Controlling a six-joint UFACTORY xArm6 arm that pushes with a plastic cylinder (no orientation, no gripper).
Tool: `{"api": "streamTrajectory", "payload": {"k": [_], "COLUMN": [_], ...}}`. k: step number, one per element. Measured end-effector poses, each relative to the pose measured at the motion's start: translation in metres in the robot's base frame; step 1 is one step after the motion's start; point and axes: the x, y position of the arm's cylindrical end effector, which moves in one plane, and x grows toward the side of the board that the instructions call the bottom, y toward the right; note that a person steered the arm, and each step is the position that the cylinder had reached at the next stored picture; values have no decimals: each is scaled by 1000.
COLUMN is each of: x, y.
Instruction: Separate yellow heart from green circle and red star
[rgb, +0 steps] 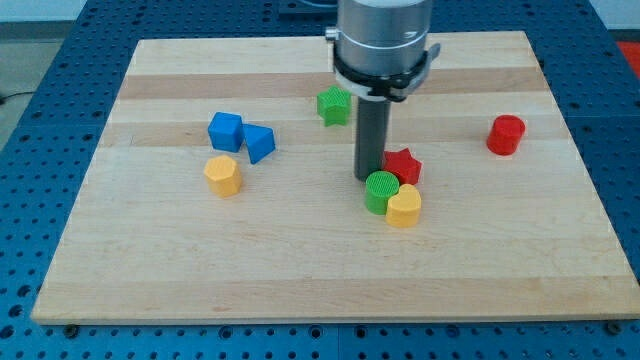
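The yellow heart (404, 206) lies right of the board's centre, touching the green circle (381, 190) on its left. The red star (403, 165) sits just above both and touches them. The three form a tight cluster. My tip (367, 177) stands at the cluster's upper left, right against the green circle and just left of the red star.
A green star (334, 105) lies above and to the left of my tip. A blue cube (226, 131), a blue triangle (259, 143) and a yellow hexagon (223, 174) sit at the view's left. A red cylinder (506, 134) is at the right. The wooden board (320, 270) rests on a blue table.
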Motion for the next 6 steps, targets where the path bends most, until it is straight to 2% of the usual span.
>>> {"api": "streamTrajectory", "payload": {"k": [1, 2, 4, 5, 6], "x": [19, 82, 29, 3, 13], "y": [-33, -31, 47, 59, 36]}}
